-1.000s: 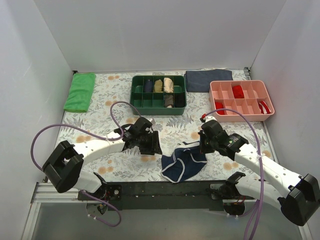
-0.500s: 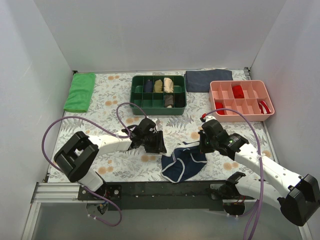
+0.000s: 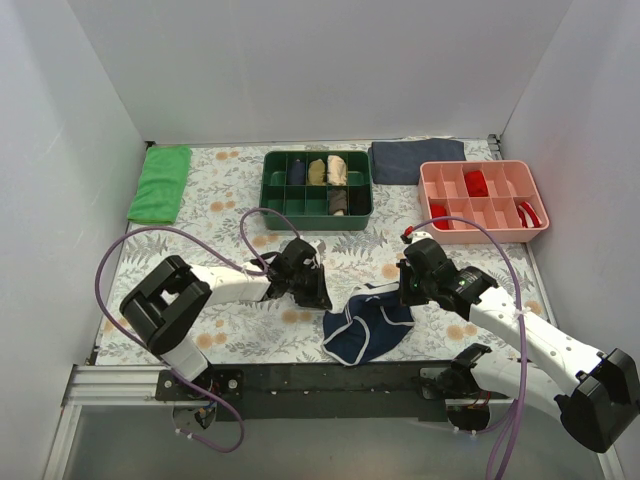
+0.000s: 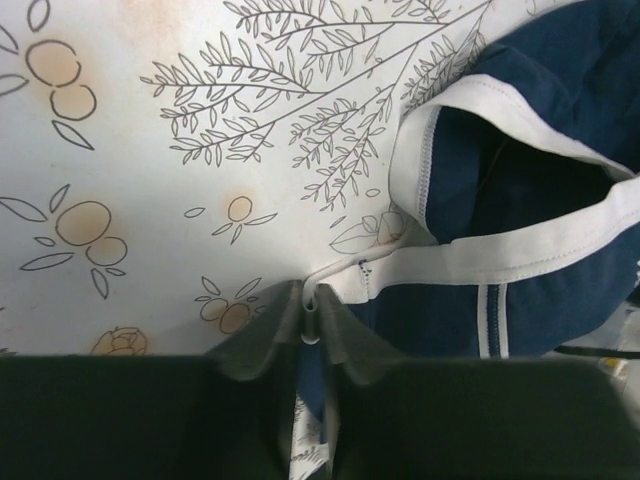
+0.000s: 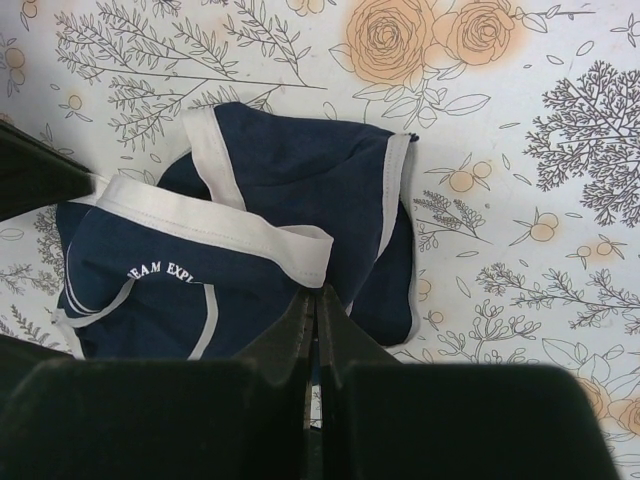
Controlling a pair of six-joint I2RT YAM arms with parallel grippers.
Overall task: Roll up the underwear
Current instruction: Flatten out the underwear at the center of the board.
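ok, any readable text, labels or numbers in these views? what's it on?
"EAM EXPL": white arched letters on the navy underwear, right wrist view; the start and end are cut off by the trim and folds.
Green tray: no text visible.
Pink tray: no text visible.
Nothing else legible in any view.

underwear (image 4: 540, 290) cut off at the right edge of the left wrist view, waistband end lost between the left gripper (image 4: 310, 315) fingers, lower part hidden behind the right gripper (image 5: 312, 312), emblem lettering (image 5: 165, 272) partly covered, green tray (image 3: 300, 221) contents too small to name
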